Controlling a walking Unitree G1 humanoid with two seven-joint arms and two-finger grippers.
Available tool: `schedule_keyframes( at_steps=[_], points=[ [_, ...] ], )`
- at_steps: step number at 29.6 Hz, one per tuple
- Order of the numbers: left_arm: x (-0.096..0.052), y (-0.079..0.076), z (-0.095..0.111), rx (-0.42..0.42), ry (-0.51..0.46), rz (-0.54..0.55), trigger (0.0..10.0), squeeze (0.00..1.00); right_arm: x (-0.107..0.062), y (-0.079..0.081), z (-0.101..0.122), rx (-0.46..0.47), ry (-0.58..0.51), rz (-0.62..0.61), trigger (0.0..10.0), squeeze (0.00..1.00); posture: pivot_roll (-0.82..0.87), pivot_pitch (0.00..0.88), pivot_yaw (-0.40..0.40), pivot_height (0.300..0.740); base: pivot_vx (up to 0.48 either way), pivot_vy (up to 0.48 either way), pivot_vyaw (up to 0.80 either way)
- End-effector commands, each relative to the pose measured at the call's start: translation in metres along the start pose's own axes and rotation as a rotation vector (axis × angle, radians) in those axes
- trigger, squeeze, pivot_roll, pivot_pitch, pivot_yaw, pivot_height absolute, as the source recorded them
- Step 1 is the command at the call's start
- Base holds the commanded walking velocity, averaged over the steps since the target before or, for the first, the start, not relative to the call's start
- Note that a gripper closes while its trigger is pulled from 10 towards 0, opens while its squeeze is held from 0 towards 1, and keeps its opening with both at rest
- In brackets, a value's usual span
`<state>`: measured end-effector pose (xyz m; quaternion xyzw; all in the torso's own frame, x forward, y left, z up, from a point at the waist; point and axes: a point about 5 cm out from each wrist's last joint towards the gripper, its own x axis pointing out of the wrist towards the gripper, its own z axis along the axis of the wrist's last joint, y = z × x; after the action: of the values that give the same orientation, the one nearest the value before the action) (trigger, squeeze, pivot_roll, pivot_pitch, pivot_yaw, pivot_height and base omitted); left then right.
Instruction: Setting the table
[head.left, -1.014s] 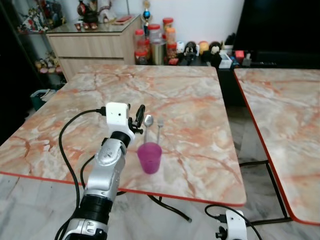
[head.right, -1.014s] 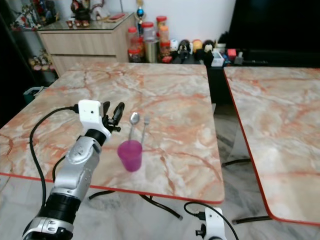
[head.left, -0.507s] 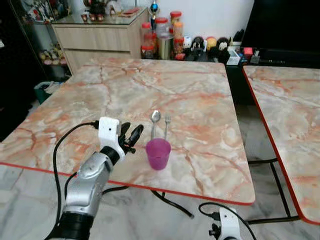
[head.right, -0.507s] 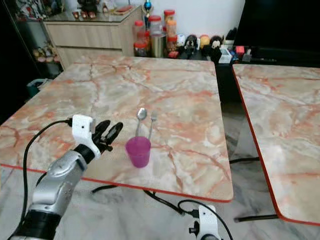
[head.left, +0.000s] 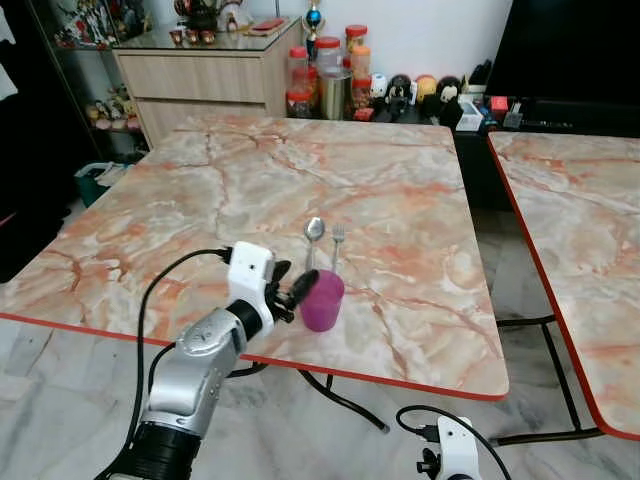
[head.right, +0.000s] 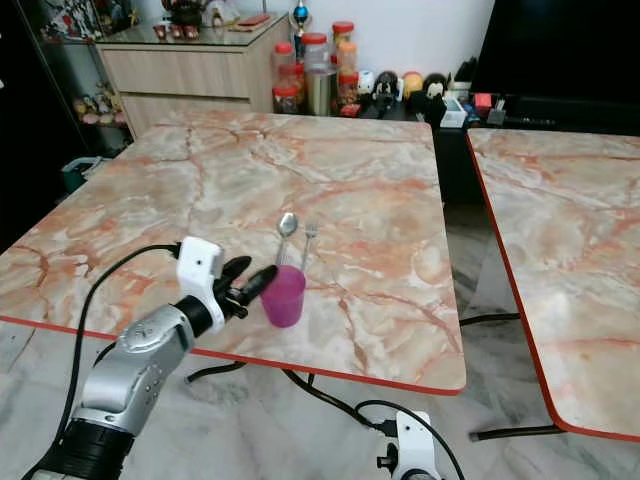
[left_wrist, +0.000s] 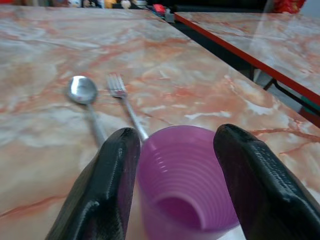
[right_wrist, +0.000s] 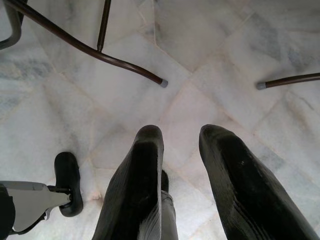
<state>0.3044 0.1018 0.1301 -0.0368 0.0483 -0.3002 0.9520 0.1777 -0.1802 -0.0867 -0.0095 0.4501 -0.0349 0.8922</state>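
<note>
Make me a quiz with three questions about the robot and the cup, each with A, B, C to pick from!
1. Where is the purple cup?
A. On the floor
B. On the marble table, near its front edge
C. On the wooden cabinet

2. How many pieces of cutlery lie beyond the cup?
A. Two
B. Four
C. None

3. What are the left gripper's fingers doing?
A. Pinched shut on the fork
B. Hanging over the floor
C. Open, one on each side of the cup

Answers:
1. B, the cup stands on the table, close to the red-trimmed front edge.
2. A, one spoon and one fork lie side by side.
3. C, the left wrist view shows a black finger on either side of the cup, though I cannot tell whether they are touching it yet.
</note>
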Motion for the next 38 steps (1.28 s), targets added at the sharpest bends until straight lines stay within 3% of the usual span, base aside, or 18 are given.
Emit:
schedule_keyframes(
  at_steps=[1, 14, 19, 38],
  points=[
    [0.002, 0.000, 0.003, 0.027, 0.016, -0.017, 10.0, 0.00, 0.000, 0.001, 0.002, 0.011, -0.005, -0.002, 10.0, 0.00, 0.02, 0.000, 0.013, 0.740, 0.000, 0.000, 0.00],
    [0.003, 0.014, 0.019, 0.044, -0.021, 0.062, 10.0, 0.00, 0.000, 0.003, 0.002, 0.018, -0.005, -0.001, 10.0, 0.00, 0.02, 0.000, 0.022, 0.740, 0.000, 0.000, 0.00],
    [0.001, 0.018, 0.016, 0.057, 0.012, 0.066, 10.0, 0.00, 0.000, 0.002, 0.001, 0.018, -0.004, -0.001, 10.0, 0.00, 0.02, 0.000, 0.023, 0.740, 0.000, 0.000, 0.00],
    [-0.002, 0.014, 0.008, 0.067, 0.087, 0.000, 10.0, 0.00, 0.000, 0.002, 0.000, 0.016, -0.001, -0.001, 10.0, 0.00, 0.02, 0.000, 0.022, 0.740, 0.000, 0.000, 0.00]
  ],
)
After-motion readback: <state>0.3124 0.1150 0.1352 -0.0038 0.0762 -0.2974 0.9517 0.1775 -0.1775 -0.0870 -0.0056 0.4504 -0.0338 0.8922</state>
